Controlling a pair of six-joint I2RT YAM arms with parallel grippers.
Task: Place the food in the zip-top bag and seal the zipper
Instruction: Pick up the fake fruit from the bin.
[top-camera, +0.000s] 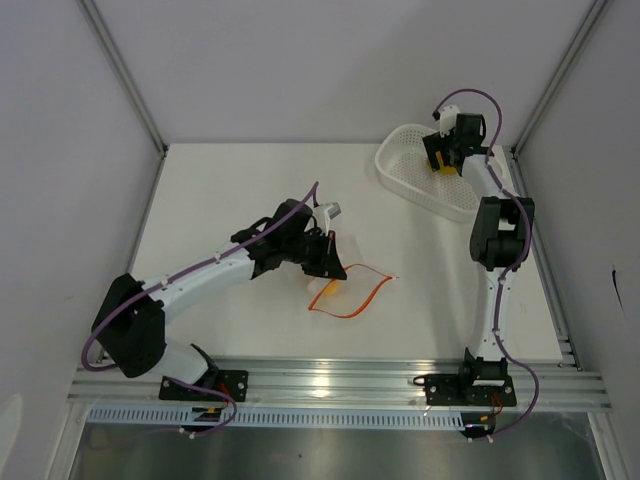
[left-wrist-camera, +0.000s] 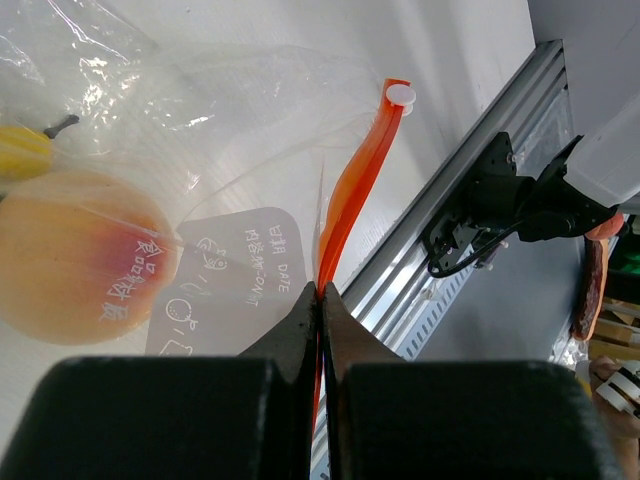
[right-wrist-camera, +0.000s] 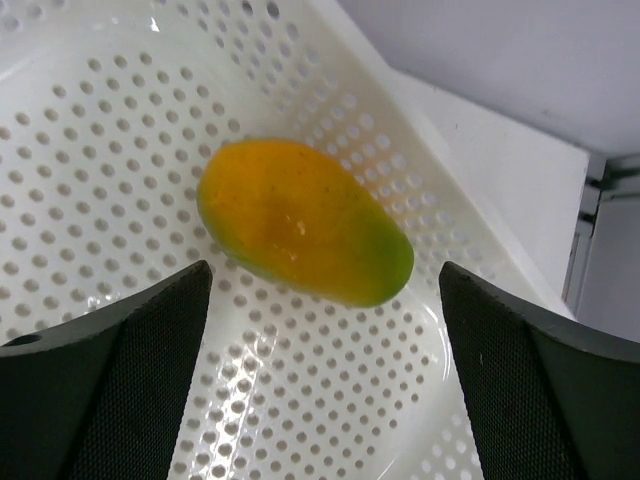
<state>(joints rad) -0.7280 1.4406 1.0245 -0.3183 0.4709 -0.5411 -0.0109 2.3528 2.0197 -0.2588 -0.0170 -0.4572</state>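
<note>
Bag (left-wrist-camera: 250, 120) holds 2 fruits (left-wrist-camera: 70, 260); basket (right-wrist-camera: 100, 150) holds 1 mango (right-wrist-camera: 300, 222).

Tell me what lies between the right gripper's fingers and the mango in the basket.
Only bare perforated floor of the white basket. The right wrist view shows the fingers open either side of the mango, not touching it.

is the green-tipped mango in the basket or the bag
In the basket: the orange-yellow, green-patched mango lies inside the white perforated plastic basket.
</note>
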